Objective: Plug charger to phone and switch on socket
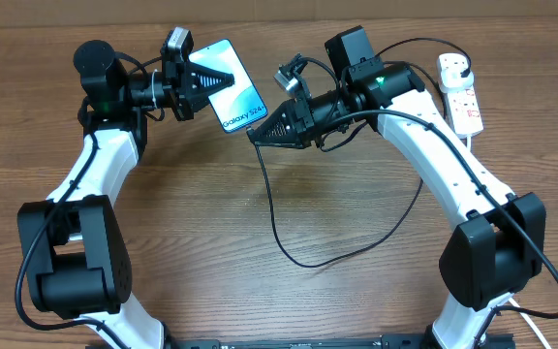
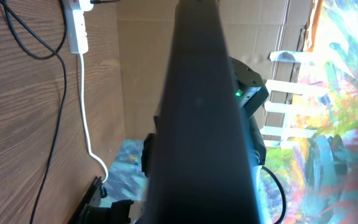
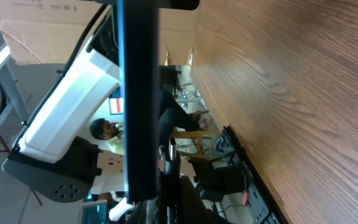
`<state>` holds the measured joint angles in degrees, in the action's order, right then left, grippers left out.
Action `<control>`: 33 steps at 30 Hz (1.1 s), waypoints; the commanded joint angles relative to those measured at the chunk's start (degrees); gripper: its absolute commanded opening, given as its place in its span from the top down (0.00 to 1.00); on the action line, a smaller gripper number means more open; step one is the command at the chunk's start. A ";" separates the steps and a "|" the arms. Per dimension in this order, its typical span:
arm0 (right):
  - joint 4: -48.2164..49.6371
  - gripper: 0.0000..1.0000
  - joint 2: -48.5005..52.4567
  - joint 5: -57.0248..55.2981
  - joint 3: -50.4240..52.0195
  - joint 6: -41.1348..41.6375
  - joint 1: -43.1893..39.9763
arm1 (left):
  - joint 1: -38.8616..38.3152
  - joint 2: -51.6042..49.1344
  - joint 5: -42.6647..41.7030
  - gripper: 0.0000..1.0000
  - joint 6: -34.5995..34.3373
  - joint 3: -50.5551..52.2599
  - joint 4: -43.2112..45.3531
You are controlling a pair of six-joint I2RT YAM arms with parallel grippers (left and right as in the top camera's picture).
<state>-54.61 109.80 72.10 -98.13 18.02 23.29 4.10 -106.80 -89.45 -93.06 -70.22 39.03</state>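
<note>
In the overhead view my left gripper (image 1: 219,78) is shut on the phone (image 1: 241,103) and holds it tilted above the table, with its blue screen and "Galaxy" lettering facing up. My right gripper (image 1: 257,134) is shut on the charger's connector tip, right at the phone's near short edge. The charger cable (image 1: 289,247) loops down across the table and back up to a white plug (image 1: 455,60) in the socket (image 1: 464,97). The phone is a dark band down the middle of the left wrist view. The right wrist view shows the phone edge-on (image 3: 138,93) above my fingers (image 3: 166,186).
The socket lies at the far right of the wooden table, and its thick white cord (image 1: 475,145) runs along the right arm. The socket (image 2: 76,31) and white cord (image 2: 86,112) also show in the left wrist view. Cardboard walls stand behind the table.
</note>
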 commanded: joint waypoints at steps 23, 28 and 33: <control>-0.79 0.96 0.15 4.55 -0.61 -0.42 0.15 | -0.26 -0.07 -1.14 0.96 0.46 -0.66 0.46; -0.46 0.96 0.15 4.55 -0.61 -0.48 0.17 | -0.26 -0.07 -1.14 0.96 0.46 -0.66 0.46; -0.02 0.96 0.13 4.55 -0.63 -0.48 0.04 | -0.26 -0.07 -1.14 0.96 0.46 -0.66 0.46</control>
<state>-55.07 109.82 75.22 -98.13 18.00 23.29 4.10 -106.80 -89.45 -93.06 -70.22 39.03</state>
